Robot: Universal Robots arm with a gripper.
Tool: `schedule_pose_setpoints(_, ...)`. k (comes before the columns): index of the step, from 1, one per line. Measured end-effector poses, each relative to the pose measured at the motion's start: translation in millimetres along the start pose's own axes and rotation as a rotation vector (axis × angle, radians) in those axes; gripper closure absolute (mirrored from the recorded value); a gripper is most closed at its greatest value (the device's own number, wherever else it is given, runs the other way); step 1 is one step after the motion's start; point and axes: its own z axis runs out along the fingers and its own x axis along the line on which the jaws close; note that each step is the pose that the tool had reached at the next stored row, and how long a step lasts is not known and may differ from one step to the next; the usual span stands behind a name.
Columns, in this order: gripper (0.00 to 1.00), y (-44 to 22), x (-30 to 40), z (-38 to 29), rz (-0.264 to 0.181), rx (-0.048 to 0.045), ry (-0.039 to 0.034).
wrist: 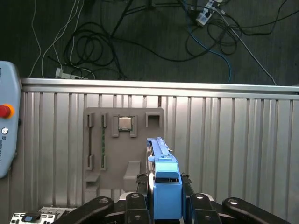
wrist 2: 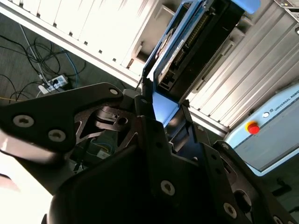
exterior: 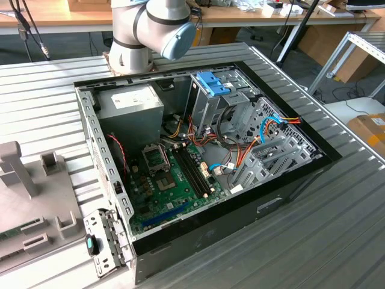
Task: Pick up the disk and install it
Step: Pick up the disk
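The disk (wrist: 161, 154) stands edge-on between my fingers in the first wrist view, its blue rail facing the camera. In the second wrist view the disk (wrist 2: 187, 42) shows its dark casing framed by blue plastic. My gripper (wrist: 164, 184) is shut on it, black fingers (wrist 2: 142, 100) pressing both flat sides. The disk hangs in the air above the ribbed metal table (wrist: 224, 140). The open computer case (exterior: 289, 183) lies on that table in the exterior view, with its metal drive cage (exterior: 207, 105) under a blue latch (exterior: 212, 81).
A grey fixture plate (wrist: 124, 154) holding a processor chip (wrist: 124, 123) lies below the gripper. A teach pendant (wrist: 7, 121) with a red button sits beside it. Cables (wrist: 93, 42) cover the floor past the table edge. A grey power-supply box (exterior: 132, 102) fills the case's corner.
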Motion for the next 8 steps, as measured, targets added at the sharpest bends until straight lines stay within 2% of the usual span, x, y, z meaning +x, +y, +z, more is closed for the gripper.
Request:
schedule_pose_setpoints(4,0.64,-9.7,0.3,0.0,0.0,-0.0001,0.0)
schedule_pose_setpoints(8,0.64,-27.0,0.7,0.2,0.0,-0.0001,0.0001)
